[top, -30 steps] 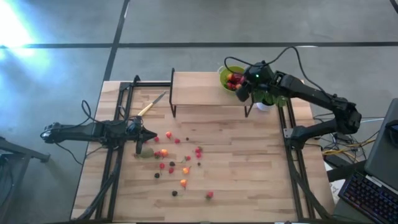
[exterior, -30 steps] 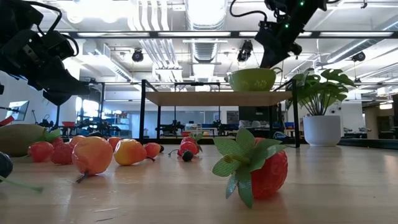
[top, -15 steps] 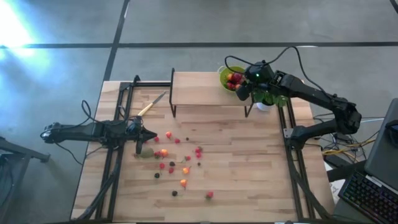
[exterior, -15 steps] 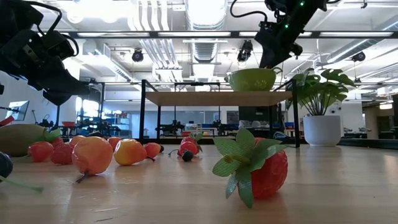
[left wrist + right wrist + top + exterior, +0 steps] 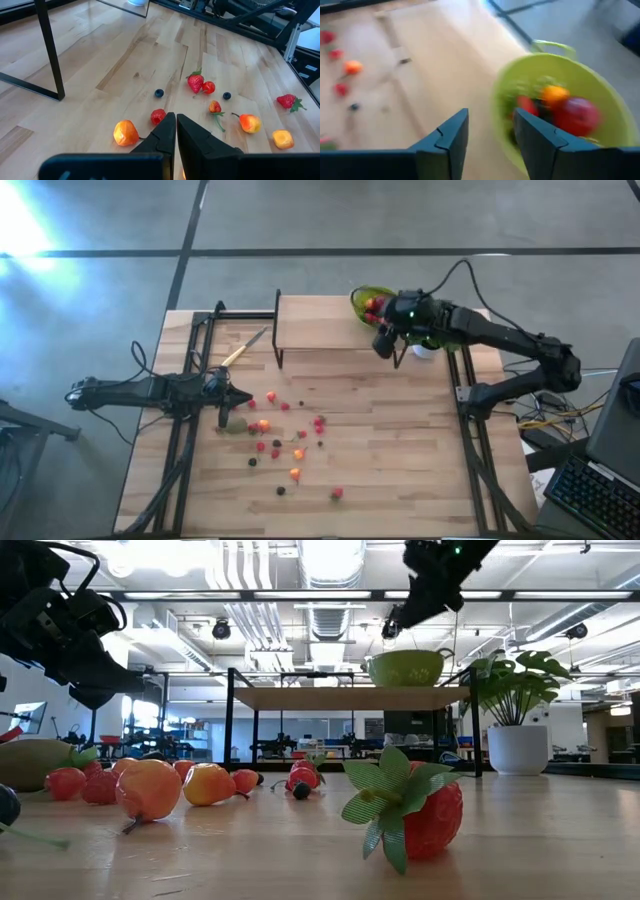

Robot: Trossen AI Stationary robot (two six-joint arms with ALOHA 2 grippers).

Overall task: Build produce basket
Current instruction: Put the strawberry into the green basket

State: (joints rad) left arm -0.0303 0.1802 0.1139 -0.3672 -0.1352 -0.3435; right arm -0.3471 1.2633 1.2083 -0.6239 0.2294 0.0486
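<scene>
The lime-green produce basket (image 5: 366, 301) stands on the far right corner of a raised wooden shelf (image 5: 320, 322) and holds red and orange fruits (image 5: 560, 107). Small red, orange and dark fruits (image 5: 285, 442) lie scattered on the table's middle, with a brownish-green oval fruit (image 5: 236, 424) at their left. My right gripper (image 5: 381, 345) hangs open over the shelf's right end, just near of the basket (image 5: 555, 85), with nothing between its fingers (image 5: 451, 132). My left gripper (image 5: 238, 399) rests shut at the left, just far of the oval fruit, above the scattered fruits (image 5: 200, 85).
A yellow-handled knife (image 5: 243, 349) lies at the far left of the table. A potted plant (image 5: 515, 705) in a white pot stands right of the shelf, under my right arm. Black frame rails (image 5: 185, 430) run along both table sides. A strawberry (image 5: 420, 812) lies near the front edge.
My right gripper has swung from above the basket toward the table's left and near edge, rising a little, and now hangs over the shelf beside the basket. The basket and the scattered fruits have stayed in place.
</scene>
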